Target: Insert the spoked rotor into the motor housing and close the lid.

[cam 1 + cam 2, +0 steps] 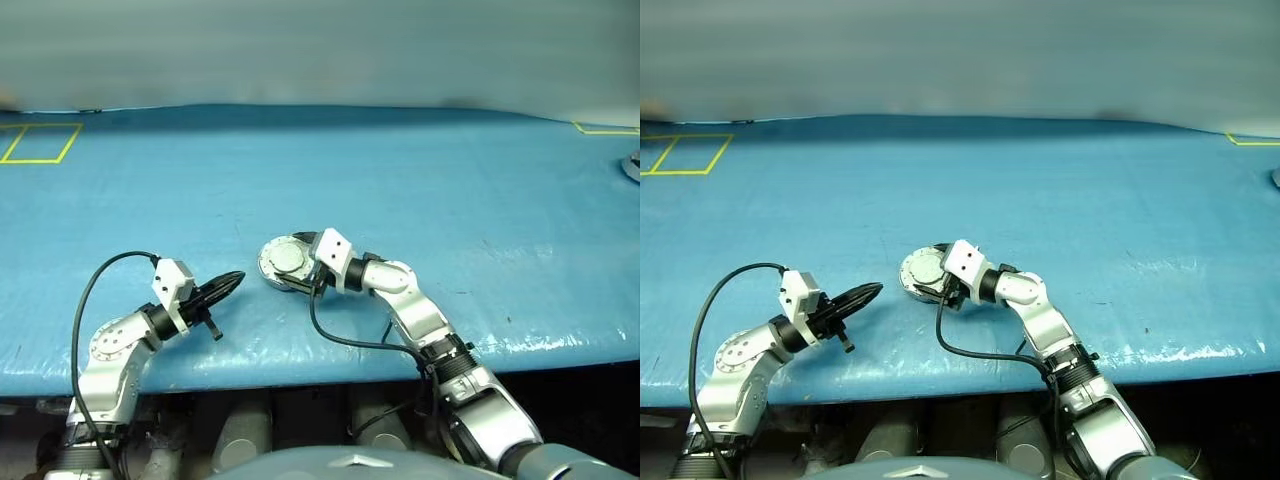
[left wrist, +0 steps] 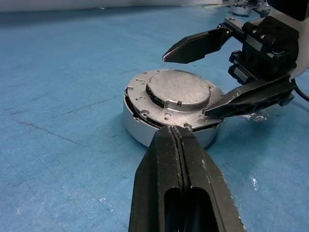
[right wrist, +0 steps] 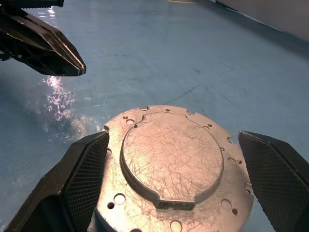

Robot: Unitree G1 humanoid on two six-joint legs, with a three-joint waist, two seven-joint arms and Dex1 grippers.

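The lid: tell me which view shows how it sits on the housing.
The left wrist view: the lid shows side-on, seated atop the motor housing. The right wrist view shows its scratched top face. The head views show it small, partly behind the right gripper.

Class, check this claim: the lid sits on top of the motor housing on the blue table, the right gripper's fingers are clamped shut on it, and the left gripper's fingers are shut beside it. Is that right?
Not quite. The right gripper is open: in the right wrist view its fingers stand on either side of the lid with gaps. The rest holds: lid on the motor housing, left gripper shut.
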